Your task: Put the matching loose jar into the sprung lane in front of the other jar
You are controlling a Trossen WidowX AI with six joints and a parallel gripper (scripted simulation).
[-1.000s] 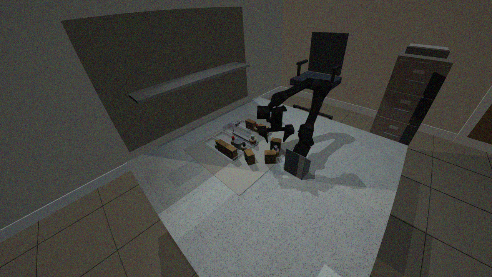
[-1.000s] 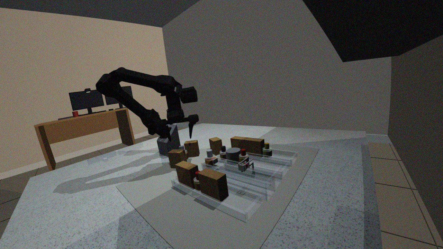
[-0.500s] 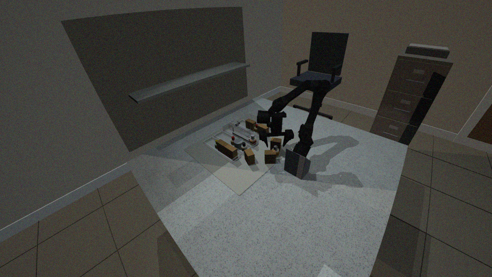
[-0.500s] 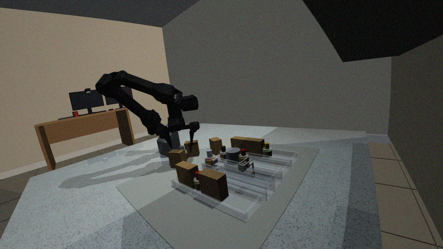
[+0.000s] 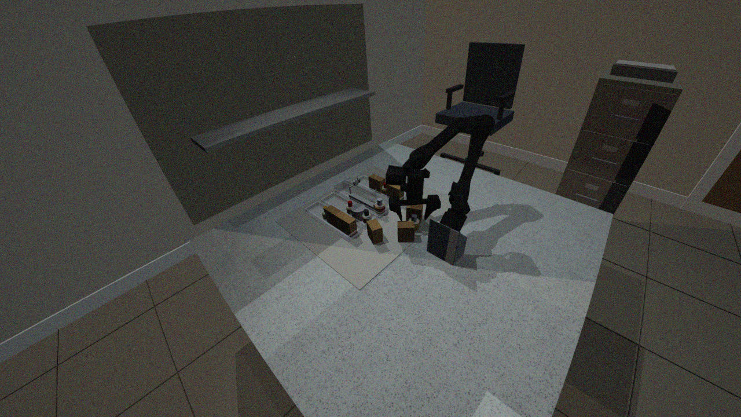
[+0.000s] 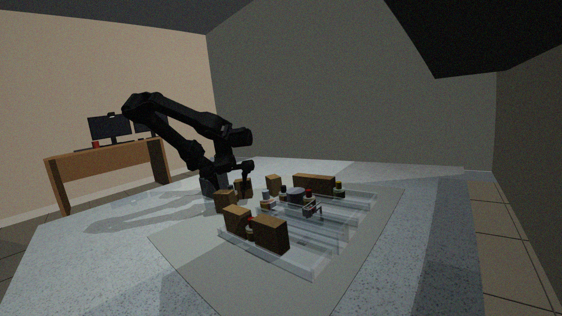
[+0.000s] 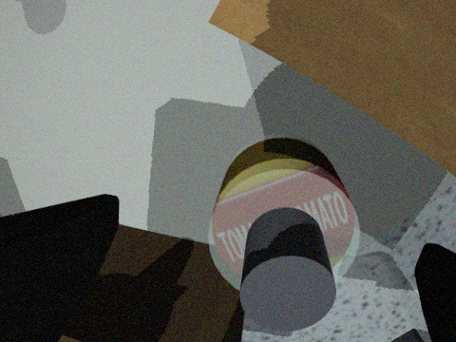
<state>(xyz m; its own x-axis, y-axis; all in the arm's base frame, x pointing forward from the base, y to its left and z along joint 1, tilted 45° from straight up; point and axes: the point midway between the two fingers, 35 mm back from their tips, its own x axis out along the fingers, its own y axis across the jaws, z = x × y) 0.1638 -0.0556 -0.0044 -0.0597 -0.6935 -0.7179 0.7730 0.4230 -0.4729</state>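
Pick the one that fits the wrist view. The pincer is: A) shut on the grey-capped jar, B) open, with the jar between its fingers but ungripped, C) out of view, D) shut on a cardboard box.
B: the pincer stands wide, fingers either side of the jar, not touching it.

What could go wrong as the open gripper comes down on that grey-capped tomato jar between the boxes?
The gripper is open and empty above the tomato jar. One finger hangs over the cardboard box beside the jar, so descending may strike or shove that box. A second box stands near the jar's other side, leaving little room. An off-centre close might tip the jar.
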